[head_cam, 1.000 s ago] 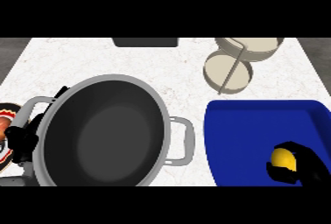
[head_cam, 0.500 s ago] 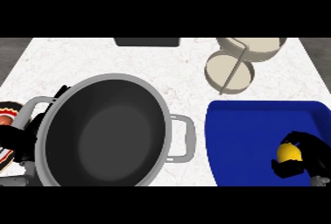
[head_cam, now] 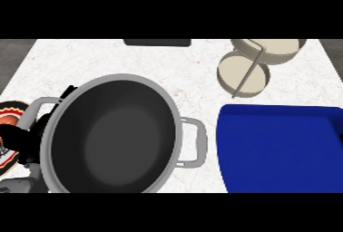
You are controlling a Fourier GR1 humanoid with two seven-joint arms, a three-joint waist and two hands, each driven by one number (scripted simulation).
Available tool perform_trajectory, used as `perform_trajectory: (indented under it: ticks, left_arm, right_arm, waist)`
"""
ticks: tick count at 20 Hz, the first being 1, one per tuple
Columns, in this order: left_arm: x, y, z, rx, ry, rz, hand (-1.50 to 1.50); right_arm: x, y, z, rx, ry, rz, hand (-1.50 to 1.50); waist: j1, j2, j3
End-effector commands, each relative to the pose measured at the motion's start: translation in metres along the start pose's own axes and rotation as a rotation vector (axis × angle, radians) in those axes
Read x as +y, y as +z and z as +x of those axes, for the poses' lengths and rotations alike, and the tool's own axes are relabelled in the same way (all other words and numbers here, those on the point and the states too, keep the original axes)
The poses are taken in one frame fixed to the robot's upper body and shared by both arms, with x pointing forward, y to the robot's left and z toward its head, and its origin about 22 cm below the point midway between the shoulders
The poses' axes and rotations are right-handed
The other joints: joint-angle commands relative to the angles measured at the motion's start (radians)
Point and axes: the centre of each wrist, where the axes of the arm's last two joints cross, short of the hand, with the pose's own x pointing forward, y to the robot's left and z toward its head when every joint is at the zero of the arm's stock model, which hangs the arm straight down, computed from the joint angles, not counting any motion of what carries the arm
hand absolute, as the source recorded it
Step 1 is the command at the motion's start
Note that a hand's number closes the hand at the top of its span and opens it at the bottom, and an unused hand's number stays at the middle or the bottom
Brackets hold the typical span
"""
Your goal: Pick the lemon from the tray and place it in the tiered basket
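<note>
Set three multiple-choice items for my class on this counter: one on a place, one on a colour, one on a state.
1. Where does the tiered basket stand?
A) beyond the tray
B) inside the pot
C) left of the pot

2. The tray is
A) red
B) blue
C) green

3. The pot is
A) lidded
B) lying on its side
C) upright, open and empty

Key:
1 A, it shows above the tray at the far right.
2 B, its whole surface is blue.
3 C, its bare dark inside shows.

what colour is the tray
The tray is deep blue; it shows best in the head view, at the lower right.
</note>
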Motion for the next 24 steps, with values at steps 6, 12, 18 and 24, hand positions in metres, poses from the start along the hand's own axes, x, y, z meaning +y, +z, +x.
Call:
perform_trajectory:
  ticks: [6,12,18,24]
  left_arm:
    - [-0.007,-0.005,0.001,0.017,-0.025,0.002,0.0]
    - [-0.008,-0.006,-0.006,0.024,-0.025,0.008,0.0]
    - [0.003,-0.007,-0.01,0.023,-0.042,0.011,0.0]
    - [-0.012,0.001,-0.006,0.047,-0.026,0.019,0.0]
  right_arm:
    - [-0.079,-0.034,-0.038,-0.365,-0.455,-0.337,1.5]
    - [-0.134,-0.052,-0.062,-0.46,-0.504,-0.233,1.5]
    - [-0.138,-0.089,-0.004,-0.541,-0.499,-0.145,1.5]
    - [-0.132,-0.11,0.067,-0.546,-0.532,-0.147,1.5]
  waist:
    - [-0.002,-0.001,-0.004]
    - [0.001,-0.004,-0.01]
    - [-0.017,-0.009,-0.011]
    - [-0.024,-0.014,-0.011]
